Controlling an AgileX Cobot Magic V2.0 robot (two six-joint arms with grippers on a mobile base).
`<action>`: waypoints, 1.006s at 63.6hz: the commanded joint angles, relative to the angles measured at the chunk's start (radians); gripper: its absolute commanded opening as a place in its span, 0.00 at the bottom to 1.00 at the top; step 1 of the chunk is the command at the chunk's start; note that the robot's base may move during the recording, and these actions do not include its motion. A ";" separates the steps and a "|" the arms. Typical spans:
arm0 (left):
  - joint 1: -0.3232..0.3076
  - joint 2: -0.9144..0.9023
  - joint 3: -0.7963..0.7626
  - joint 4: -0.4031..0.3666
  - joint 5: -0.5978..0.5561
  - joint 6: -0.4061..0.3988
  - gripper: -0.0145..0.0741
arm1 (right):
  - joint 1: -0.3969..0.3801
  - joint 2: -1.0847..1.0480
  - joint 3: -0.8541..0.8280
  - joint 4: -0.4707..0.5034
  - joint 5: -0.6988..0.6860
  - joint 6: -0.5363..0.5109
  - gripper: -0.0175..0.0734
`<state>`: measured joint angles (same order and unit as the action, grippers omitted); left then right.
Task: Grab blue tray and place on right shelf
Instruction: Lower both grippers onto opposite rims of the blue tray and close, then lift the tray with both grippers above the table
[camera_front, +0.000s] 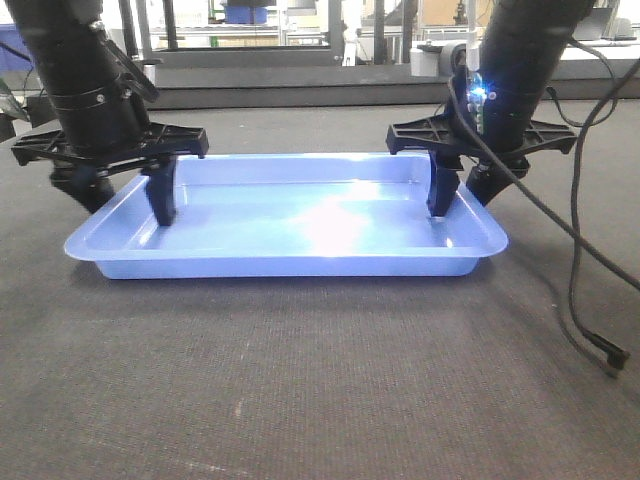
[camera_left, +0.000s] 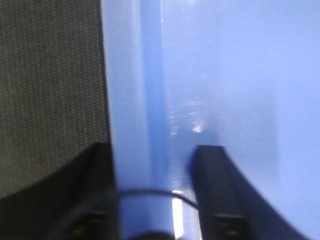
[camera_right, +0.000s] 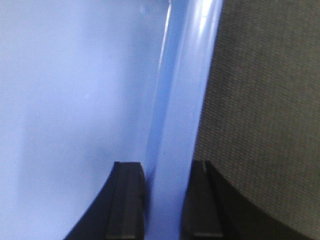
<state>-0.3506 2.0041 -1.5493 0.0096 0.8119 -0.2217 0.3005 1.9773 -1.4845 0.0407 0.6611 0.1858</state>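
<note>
The dark woven fabric-topped table (camera_front: 300, 390) fills the foreground. On it, towards the middle, the shallow rectangular light periwinkle-blue glossy plastic tray (camera_front: 280, 262) lies flat with its long side facing the front camera. A bright glare sits on its bare floor.

At the tray's left short end, the black left gripper (camera_front: 123, 195) comes down astride the flared rim, with one finger inside the tray and the other outside. In the blurred left wrist view this gripper (camera_left: 156, 157) has its jaws closed on the rim. The outer finger sits against the rim's edge, and the inner finger against the wall.

At the right short end, the black right gripper (camera_front: 462, 190), which has a small blue light glowing on its body, straddles the rim in the same way. Its wrist view shows the gripper (camera_right: 164, 172) with jaws drawn in close, pinching the rim and wall from both sides.

A loose black cable (camera_front: 575, 270) trails down beside the right arm onto the fabric. Farther back, a long dark ledge (camera_front: 300, 85) crosses the table's far edge
</note>
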 joint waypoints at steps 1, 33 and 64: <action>0.001 -0.059 -0.034 -0.010 -0.014 -0.009 0.09 | -0.004 -0.055 -0.038 -0.021 0.004 -0.014 0.26; 0.001 -0.335 -0.050 0.025 0.200 -0.009 0.11 | 0.000 -0.371 0.027 -0.064 0.112 -0.004 0.26; -0.158 -0.700 0.338 0.030 0.232 -0.050 0.11 | 0.001 -0.799 0.415 -0.067 0.188 -0.004 0.26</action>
<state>-0.4772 1.3854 -1.2177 -0.0784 0.9993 -0.2881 0.3174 1.2784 -1.0782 0.0823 0.8482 0.2005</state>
